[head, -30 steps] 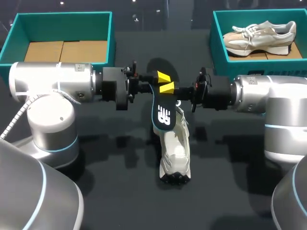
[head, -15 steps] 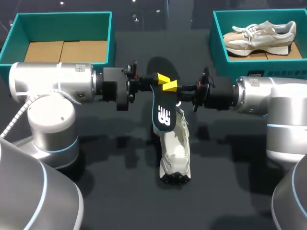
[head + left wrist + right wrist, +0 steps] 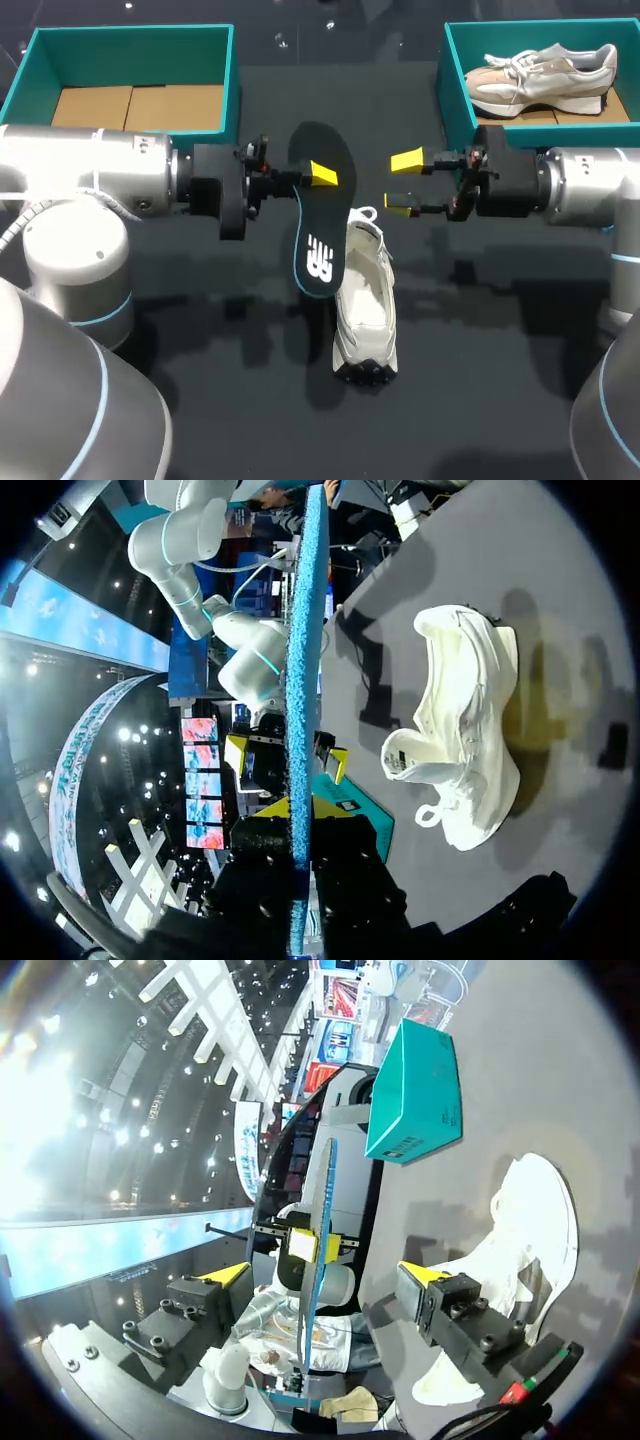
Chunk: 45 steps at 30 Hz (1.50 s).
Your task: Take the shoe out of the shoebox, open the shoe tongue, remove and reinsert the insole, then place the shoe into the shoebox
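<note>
- The left gripper [image 3: 318, 175] is clamped on the black insole [image 3: 320, 250], held clear of the table [image 3: 200, 330].
- The white shoe [image 3: 366, 300] lies on the table below and just beside that gripper, its long axis roughly parallel to the insole's.
- The right gripper [image 3: 403, 184] stands spread and empty above the shoe's far end. The left looks better placed for reinsertion.
</note>
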{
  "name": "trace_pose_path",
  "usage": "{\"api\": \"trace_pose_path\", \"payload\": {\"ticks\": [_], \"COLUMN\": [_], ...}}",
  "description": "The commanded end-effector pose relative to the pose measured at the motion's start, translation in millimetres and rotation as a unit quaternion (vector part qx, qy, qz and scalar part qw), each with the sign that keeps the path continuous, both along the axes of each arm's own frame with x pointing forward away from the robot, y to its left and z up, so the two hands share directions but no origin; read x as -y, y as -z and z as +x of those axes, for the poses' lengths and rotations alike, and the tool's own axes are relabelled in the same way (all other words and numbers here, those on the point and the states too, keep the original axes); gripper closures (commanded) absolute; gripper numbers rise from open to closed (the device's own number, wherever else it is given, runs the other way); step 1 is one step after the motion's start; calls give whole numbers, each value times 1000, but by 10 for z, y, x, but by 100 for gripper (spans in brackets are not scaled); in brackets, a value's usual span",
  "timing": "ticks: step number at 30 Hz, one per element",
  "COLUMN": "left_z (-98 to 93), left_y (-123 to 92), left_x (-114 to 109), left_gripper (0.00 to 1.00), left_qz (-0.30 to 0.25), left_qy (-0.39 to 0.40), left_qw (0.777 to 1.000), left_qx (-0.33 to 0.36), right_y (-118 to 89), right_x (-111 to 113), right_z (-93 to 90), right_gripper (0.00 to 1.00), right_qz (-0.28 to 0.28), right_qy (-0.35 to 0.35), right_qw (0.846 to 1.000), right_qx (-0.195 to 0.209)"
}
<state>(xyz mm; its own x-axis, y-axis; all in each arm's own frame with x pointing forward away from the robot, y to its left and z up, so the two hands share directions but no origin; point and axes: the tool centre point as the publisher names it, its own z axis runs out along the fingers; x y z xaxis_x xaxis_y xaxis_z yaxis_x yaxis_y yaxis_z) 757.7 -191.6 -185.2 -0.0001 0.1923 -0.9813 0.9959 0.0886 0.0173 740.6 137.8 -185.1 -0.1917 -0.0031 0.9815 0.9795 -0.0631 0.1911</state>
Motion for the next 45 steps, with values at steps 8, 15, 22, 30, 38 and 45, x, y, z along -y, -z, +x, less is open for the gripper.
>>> {"api": "trace_pose_path", "payload": {"ticks": [8, 15, 22, 30, 38, 45], "left_z": [-160, -388, -535, -535, -535, -733], "left_y": [-63, -95, -153, -153, -153, -118], "left_x": [56, 54, 61, 61, 61, 75], "left_gripper": [100, 100, 100, 100, 100, 100], "left_qz": [19, -5, -23, -23, -23, -41], "left_qy": [27, 53, 87, 87, 87, 75], "left_qw": [998, 990, 972, 972, 972, 969], "left_qx": [-45, -135, -216, -216, -216, -233], "right_y": [-19, 109, 281, 281, 281, 291], "right_x": [75, 405, 503, 503, 503, 638], "right_z": [-69, -189, -239, -239, -239, -375], "right_gripper": [0, 0, 0, 0, 0, 0], "right_qz": [-58, -122, -229, -229, -229, -291], "right_qy": [-8, -28, -100, -100, -100, -126], "right_qw": [997, 961, 912, 912, 912, 852], "right_qx": [52, 245, 325, 325, 325, 418]}}
